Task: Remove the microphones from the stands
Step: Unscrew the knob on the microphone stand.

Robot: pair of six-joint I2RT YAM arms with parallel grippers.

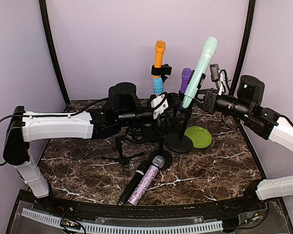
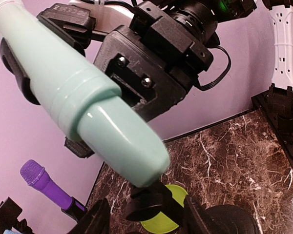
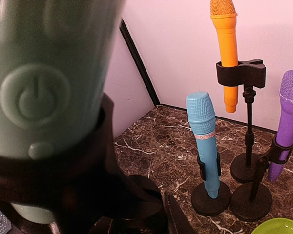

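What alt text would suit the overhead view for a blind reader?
The right gripper holds a black stand with a mint-green microphone tilted in its clip, while the left gripper reaches in beside it over a dark marble table. An orange microphone, blue microphone and purple microphone stand clipped nearby; a black microphone, glittery microphone and green plate lie on the table.
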